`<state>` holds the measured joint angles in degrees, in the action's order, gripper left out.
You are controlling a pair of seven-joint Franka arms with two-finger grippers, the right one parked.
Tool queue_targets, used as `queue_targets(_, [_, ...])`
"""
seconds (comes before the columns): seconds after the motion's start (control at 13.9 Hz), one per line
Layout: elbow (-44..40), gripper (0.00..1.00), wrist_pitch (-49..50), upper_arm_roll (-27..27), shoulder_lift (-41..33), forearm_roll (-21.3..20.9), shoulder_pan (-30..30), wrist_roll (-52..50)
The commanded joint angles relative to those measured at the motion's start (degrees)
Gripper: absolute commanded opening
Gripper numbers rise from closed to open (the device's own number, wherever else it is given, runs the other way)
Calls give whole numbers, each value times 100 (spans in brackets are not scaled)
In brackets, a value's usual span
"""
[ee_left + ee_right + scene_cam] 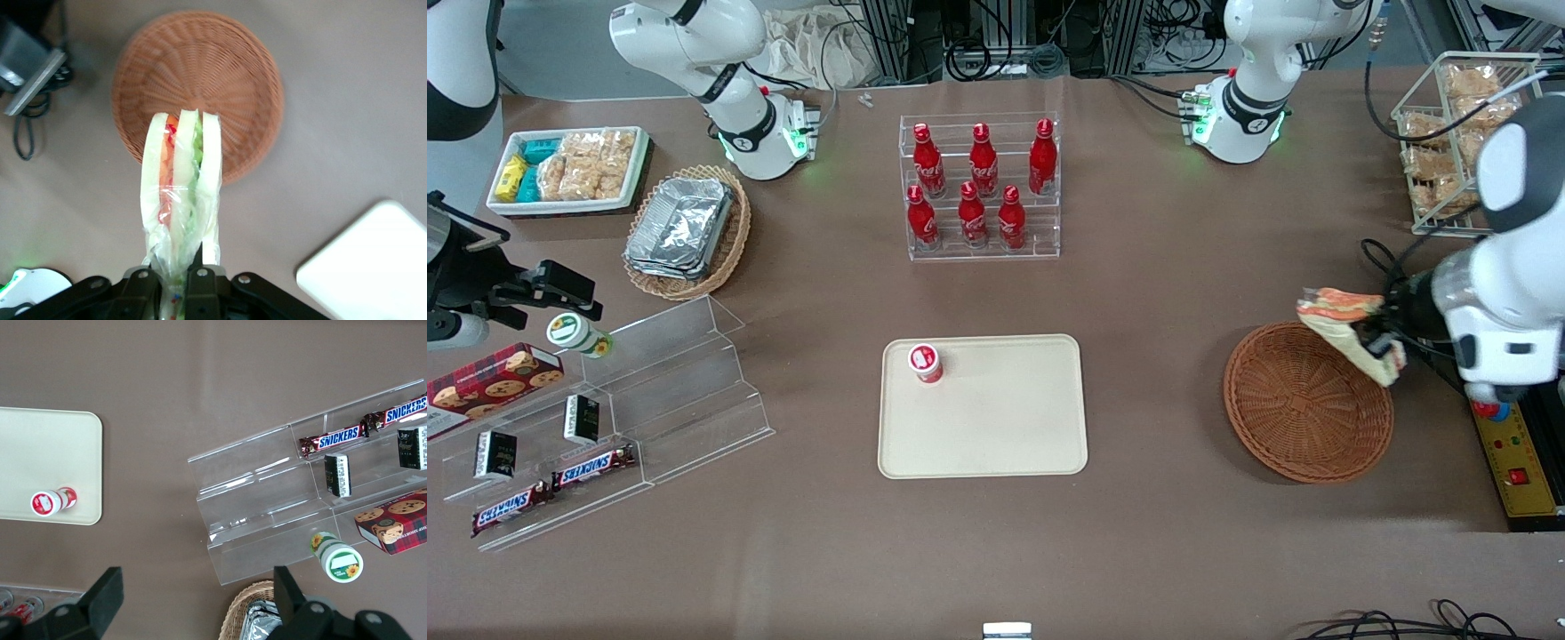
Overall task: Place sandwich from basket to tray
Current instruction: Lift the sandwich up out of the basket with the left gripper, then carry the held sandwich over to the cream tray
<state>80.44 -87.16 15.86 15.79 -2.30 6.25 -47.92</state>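
Starting toward the parked arm's end of the table in the front view: clear stepped display (pixel 649 391) with Snickers bars (pixel 551 489) and a cookie box (pixel 489 378), a tan basket of foil containers (pixel 685 233), a white bin of snacks (pixel 569 169). Nothing here concerns the task.

Mid-table: rack of red bottles (pixel 980 187), and nearer the front camera the tray (pixel 983 427), carrying only a small red-and-white cup (pixel 926 363) near one corner. No sandwich on it yet.

Toward the working arm's end: basket (pixel 1303 409), apparently empty as far as front and wrist views show. Above its rim, lifted clear of the weave, the sandwich (pixel 180 193), pinched by its wrapped end in the gripper (pixel 179 280); fingers closed on the clear wrap, orange and green filling visible between pale bread slices.

Judged progress: roughly halfway. Pick and lift done; carry across the bare table to the tray, lowering onto open tray surface away from the cup, and release all left. Grip on the loose wrap looks thin, so possibly prone to swinging in transit.
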Motion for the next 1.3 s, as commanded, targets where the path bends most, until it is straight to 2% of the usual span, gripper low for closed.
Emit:
queue_targets(0.0, [-55,0,331,346,-102,63,25,878])
queue_targets(0.22, [-38,0,297,961,29,72,-80,1031])
queue_targets(0.36, [-37,0,253,1015,47,63,-403,1057])
queue_targets(0.58, [-99,0,95,1016,222,-297,-1054,1153])
queue_targets(0.79, [-64,0,-361,1024,451,-323,-1283,1356])
queue_targets(1.08, [-55,0,-1055,1016,1214,-1139,-1916,1163])
queue_targets(1.22, [-46,0,-1582,1016,1505,-1167,-1970,856])
